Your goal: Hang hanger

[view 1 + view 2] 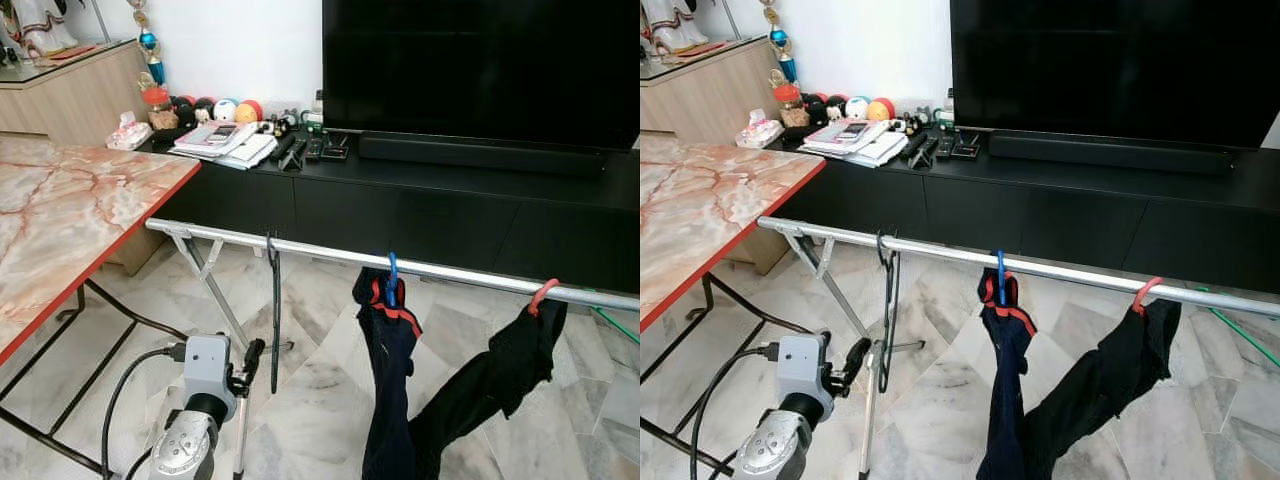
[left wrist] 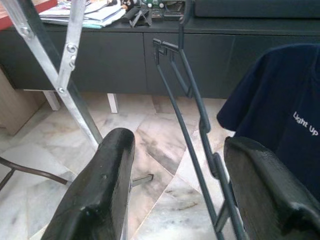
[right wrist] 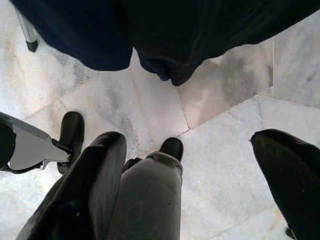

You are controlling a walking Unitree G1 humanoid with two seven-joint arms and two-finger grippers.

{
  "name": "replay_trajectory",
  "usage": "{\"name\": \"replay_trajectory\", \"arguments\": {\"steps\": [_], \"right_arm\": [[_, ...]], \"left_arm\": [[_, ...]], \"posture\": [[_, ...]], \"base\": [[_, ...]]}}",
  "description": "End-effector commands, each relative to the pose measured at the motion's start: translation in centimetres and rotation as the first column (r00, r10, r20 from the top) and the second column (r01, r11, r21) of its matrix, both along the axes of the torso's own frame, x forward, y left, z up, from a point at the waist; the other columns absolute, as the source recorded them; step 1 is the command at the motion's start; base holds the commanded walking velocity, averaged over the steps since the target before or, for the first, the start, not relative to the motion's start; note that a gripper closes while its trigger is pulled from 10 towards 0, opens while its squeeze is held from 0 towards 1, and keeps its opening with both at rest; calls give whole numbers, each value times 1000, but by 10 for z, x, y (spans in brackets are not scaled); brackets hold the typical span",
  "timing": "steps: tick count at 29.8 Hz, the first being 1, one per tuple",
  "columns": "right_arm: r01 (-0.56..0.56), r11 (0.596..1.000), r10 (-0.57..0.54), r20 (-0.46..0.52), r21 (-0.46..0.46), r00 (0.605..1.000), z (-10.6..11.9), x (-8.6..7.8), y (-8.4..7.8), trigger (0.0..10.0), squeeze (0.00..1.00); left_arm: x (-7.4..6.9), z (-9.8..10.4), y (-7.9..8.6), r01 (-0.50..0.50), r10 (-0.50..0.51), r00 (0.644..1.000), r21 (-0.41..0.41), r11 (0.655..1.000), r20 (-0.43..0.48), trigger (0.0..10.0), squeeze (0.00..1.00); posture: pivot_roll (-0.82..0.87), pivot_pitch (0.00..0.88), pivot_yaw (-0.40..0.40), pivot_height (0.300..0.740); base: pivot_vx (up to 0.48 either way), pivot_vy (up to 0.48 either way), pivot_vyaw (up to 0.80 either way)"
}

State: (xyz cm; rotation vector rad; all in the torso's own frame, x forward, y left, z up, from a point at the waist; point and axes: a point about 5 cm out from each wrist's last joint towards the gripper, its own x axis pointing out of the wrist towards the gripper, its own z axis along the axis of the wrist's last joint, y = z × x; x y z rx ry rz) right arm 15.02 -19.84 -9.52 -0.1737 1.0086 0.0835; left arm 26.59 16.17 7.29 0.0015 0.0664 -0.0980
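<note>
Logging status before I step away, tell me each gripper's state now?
Left gripper: open, black hanger hangs between its fingers, ungripped.
Right gripper: open, holding nothing.

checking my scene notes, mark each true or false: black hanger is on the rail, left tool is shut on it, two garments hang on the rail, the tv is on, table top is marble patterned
1. The black hanger hangs on the rail. True.
2. The left tool is shut on the hanger. False: it is open, fingers apart either side of the hanger.
3. Two garments hang on the rail. True: a navy one and a black one.
4. The tv is on. False: its screen is dark.
5. The table top is marble patterned. True.
</note>
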Motion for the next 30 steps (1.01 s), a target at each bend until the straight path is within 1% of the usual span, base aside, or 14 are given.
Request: {"name": "replay_trajectory", "arguments": {"steps": [1,2,3,8,10,11,14,20,22,23,24,27,28,30], "right_arm": [[29,1000,-29,8,-7,1000,0,-1,-2,10000,0],[44,999,-44,10,-7,999,0,-1,-3,10000,0],[91,996,-91,20,-3,996,0,-2,-4,10000,0],[139,990,-139,33,-11,990,0,-3,-6,10000,0],[188,982,-187,48,-10,981,0,-3,-7,10000,0],[188,982,-187,48,-10,981,0,-3,-7,10000,0],[240,971,-240,73,2,968,1,-4,-8,10000,0],[260,966,-259,125,14,958,3,-2,-8,10000,0],[292,956,-295,164,44,941,5,-1,-8,10000,0],[292,956,-295,164,44,941,5,-1,-8,10000,0],[318,946,-323,182,59,929,6,0,-8,10000,0],[351,933,-359,208,78,910,7,0,-9,10000,0],[355,932,-364,211,81,907,8,0,-9,10000,0],[343,935,-353,258,85,899,12,5,-13,10000,0]], "left_arm": [[1,1,0,2,-2,1000,5,1000,1,10000,0],[1,1,0,3,-3,1000,5,1000,1,10000,0],[1,1,0,3,-3,1000,4,1000,1,10000,0],[1,1,-1,5,-5,1000,4,1000,1,10000,0],[1,1,-1,6,-6,1000,4,1000,1,10000,0],[1,1,-1,6,-6,1000,4,1000,1,10000,0],[1,0,-2,6,-6,1000,5,1000,1,10000,0],[-1,-1,-2,7,-7,1000,7,1000,-1,10000,0],[-3,-2,-3,9,-9,1000,7,1000,-4,10000,0],[-3,-2,-3,9,-9,1000,7,1000,-4,10000,0],[-2,-3,-4,11,-11,1000,7,1000,-6,10000,0],[-2,-4,-6,18,-18,1000,6,1000,-8,10000,0],[-1,-4,-7,20,-20,1000,5,1000,-8,10000,0],[-1,-4,-7,24,-24,1000,6,1000,-7,10000,0]], "posture": [[32,51,48,740],[32,51,48,740],[32,51,48,740],[27,54,48,740],[27,55,45,740],[27,55,45,740],[19,58,39,740],[7,63,30,740],[-5,66,27,740],[-5,66,27,740],[-10,67,27,740],[-19,69,26,740],[-19,69,26,740],[-19,68,23,740]], "base": [[0,0,0],[0,0,0],[0,0,0],[0,0,0],[0,0,0],[0,0,0],[0,0,0],[0,0,0],[0,0,0],[0,0,0],[0,0,0],[0,0,0],[0,0,0],[0,0,0]]}}
